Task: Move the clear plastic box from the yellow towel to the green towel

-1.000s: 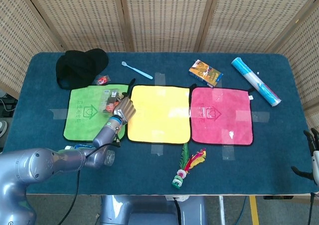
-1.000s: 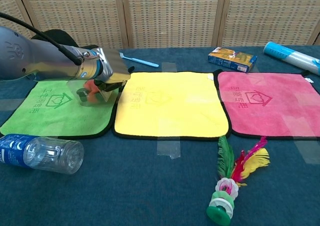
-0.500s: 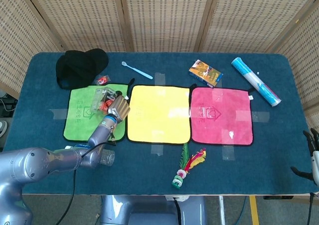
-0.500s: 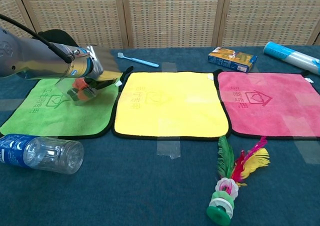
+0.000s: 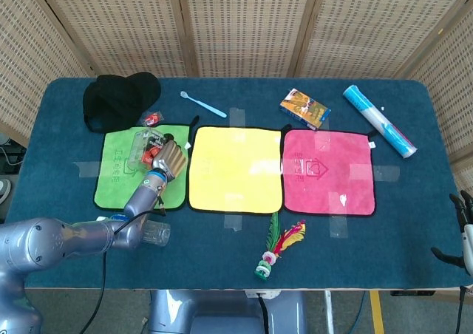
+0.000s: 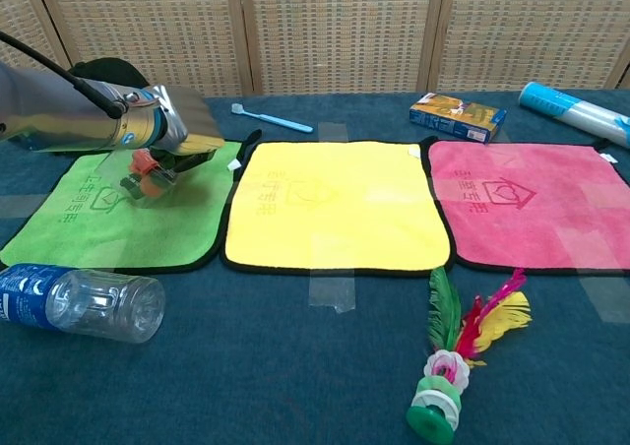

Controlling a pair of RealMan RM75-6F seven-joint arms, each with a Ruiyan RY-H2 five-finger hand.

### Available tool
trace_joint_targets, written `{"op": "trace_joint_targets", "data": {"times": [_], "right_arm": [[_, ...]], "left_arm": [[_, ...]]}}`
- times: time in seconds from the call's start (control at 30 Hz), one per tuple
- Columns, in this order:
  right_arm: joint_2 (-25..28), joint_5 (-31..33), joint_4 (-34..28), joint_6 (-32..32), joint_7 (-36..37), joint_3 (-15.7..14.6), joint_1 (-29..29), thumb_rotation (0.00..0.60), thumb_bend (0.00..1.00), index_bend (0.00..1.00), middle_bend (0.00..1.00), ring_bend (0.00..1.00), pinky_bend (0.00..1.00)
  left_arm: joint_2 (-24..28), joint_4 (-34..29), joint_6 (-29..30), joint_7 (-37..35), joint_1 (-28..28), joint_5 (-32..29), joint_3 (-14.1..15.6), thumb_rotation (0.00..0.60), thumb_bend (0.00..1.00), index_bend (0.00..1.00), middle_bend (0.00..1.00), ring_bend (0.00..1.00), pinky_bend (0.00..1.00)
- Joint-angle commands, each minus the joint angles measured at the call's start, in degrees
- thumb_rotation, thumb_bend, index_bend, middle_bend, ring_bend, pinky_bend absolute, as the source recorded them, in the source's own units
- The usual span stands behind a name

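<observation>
My left hand (image 5: 168, 159) (image 6: 182, 130) holds the clear plastic box (image 5: 146, 145) (image 6: 143, 174), which has red and dark items inside. The box is over the upper middle of the green towel (image 5: 118, 175) (image 6: 89, 223); I cannot tell whether it touches the cloth. The yellow towel (image 5: 236, 169) (image 6: 340, 204) lies bare beside it. My right hand (image 5: 462, 223) shows only at the far right edge of the head view, off the table, fingers apart and holding nothing.
A plastic bottle (image 6: 84, 304) lies in front of the green towel. A pink towel (image 5: 329, 171), a feather shuttlecock (image 5: 277, 249), a black cap (image 5: 118, 97), a toothbrush (image 5: 203, 105), a small box (image 5: 304, 107) and a tube (image 5: 378, 120) are also on the table.
The left hand has carried the clear box leftward, from the green towel's right edge to its upper middle. The right hand has not moved.
</observation>
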Motion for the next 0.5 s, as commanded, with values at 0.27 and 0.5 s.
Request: {"op": "trace_joint_targets", "data": {"times": [0.27,0.5], "right_arm": [[0.24,-0.4,-0.36,0.35,0.17,-0.1,-0.14,0.6,0.0,0.0,0.0,0.0,0.0],[0.6,-0.85,-0.93,0.87,0.39,-0.23,-0.4,0.6,0.0,0.0,0.0,0.0,0.0]], "left_arm": [[3.17,-2.69,1.02,-7.92,2.37,9.57,-4.27,0.6,0.53,0.04,0.0,0.01,0.05],[8.16,-8.17,4.64,-20.16,5.64,18.83,-11.74,0.6,0.08,0.0,0.0,0.0,0.0]]}}
